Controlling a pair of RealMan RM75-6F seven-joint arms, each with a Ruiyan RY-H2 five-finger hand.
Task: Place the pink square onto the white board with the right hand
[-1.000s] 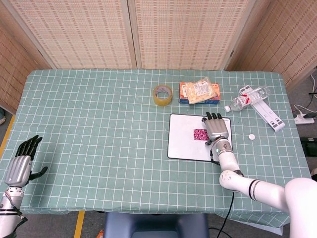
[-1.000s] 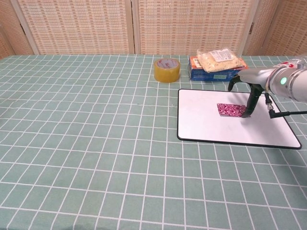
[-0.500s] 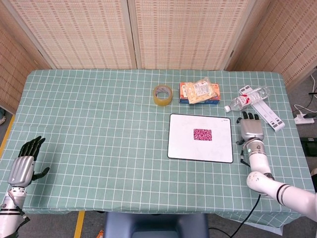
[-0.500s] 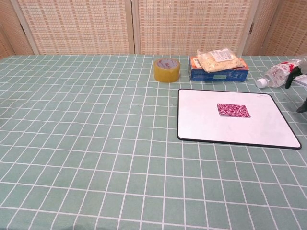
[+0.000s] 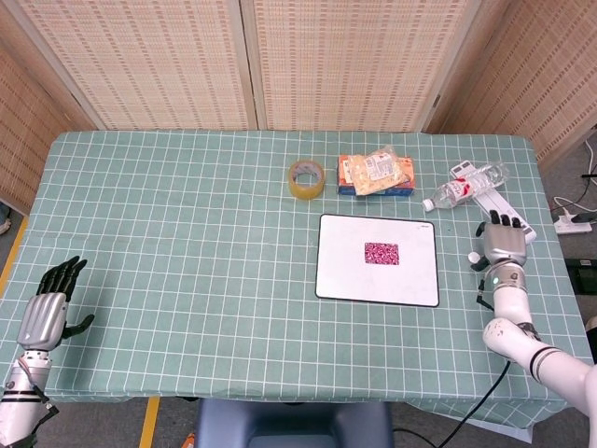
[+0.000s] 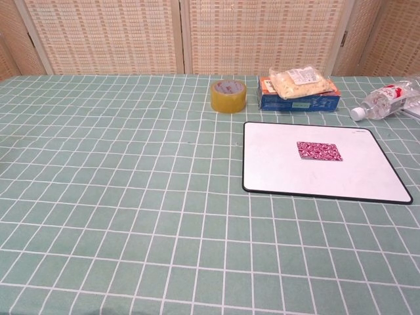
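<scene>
The pink square lies flat near the middle of the white board, with nothing touching it. My right hand hovers over the table to the right of the board, fingers spread and empty; it shows only in the head view. At the table's near left corner my left hand holds nothing, with its fingers apart.
A yellow tape roll and a snack pack on a blue box stand behind the board. A plastic bottle, a white strip and a small white cap lie near my right hand.
My right hand has moved off the pink square and drawn away to the right, off the board and out of the chest view. The square stays on the board.
</scene>
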